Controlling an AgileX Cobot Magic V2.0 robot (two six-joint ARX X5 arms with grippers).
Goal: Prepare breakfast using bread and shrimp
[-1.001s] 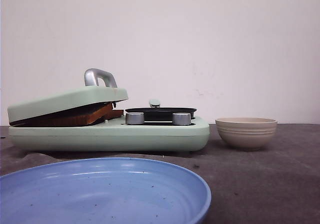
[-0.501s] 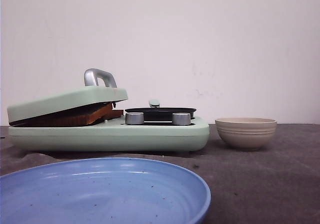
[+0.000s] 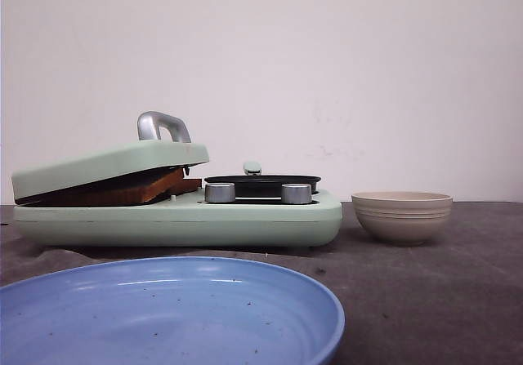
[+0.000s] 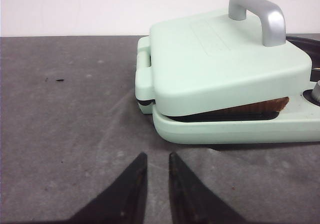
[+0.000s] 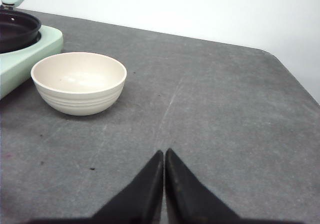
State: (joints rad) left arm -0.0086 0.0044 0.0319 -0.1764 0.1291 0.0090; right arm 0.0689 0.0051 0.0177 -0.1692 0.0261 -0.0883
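Front view: A mint-green breakfast maker (image 3: 180, 218) stands on the dark bench (image 3: 425, 283). Its hinged lid (image 3: 110, 167) rests tilted, because the bread (image 3: 139, 189) sandwiched under it props the lid up; the browned crust edge shows in the gap. A silver handle (image 3: 162, 126) rises from the lid. Beside the press section, a small black pan (image 3: 261, 184) sits on the same unit, behind two silver knobs (image 3: 258, 193). A beige bowl (image 3: 402, 216) stands just beside the unit, apart from it. A blue plate (image 3: 163, 312) lies nearest the camera, apparently placed to receive the finished food. No shrimp is visible. Neither arm appears in this view.

Left wrist view: The left hand (image 4: 156, 160) hovers above the bench, short of the breakfast maker and touching nothing. Its fingers stand narrowly apart and hold nothing. The handle faces this hand, so raising the lid is the likely next step for it.

Right wrist view: The right hand (image 5: 164, 155) hovers over bare bench, well apart from the bowl. Its fingers are pressed together and hold nothing. The bowl interior, as far as visible, appears empty.
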